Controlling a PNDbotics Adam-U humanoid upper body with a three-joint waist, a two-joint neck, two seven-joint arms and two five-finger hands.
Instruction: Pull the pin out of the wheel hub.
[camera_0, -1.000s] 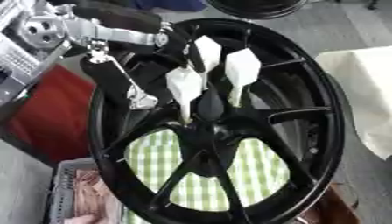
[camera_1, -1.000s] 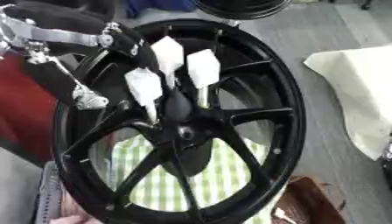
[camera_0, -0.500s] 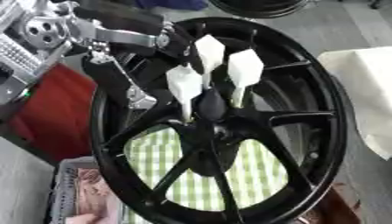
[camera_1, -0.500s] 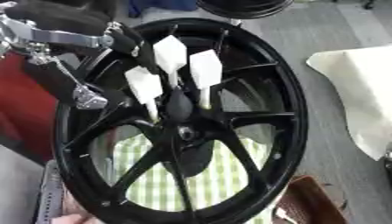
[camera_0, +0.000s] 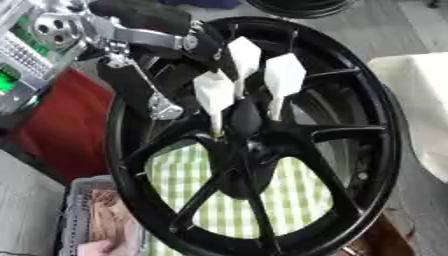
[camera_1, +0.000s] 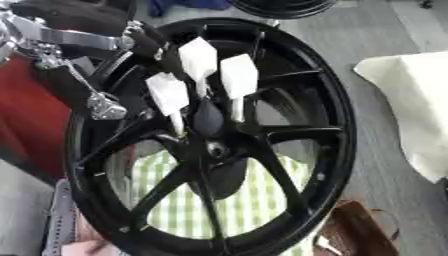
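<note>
Even, diffuse daylight with no hard shadows; the whole scene is soft and smeared (edges most of all); the black wheel hub (camera_0: 254, 135) loses spoke detail in its darkness; pale cloth (camera_1: 411, 110) at right nearly blows out; silver arm joints (camera_0: 131, 37) show mild glare.

One black wheel hub (camera_0: 350, 150) fills the middle of the view, and the rim of a second black wheel (camera_0: 297, 6) shows at the top edge. Three white cube-headed pins stand near the hub's centre: one on the left (camera_0: 213, 95), one at the top (camera_0: 244, 55) and one on the right (camera_0: 284, 77). One green-and-white checked cloth (camera_0: 297, 195) lies under the spokes. One robot hand (camera_0: 188, 47) reaches in from the upper left. One pale cloth (camera_1: 411, 105) lies at the right, and one brown object (camera_1: 359, 232) sits at the lower right.
</note>
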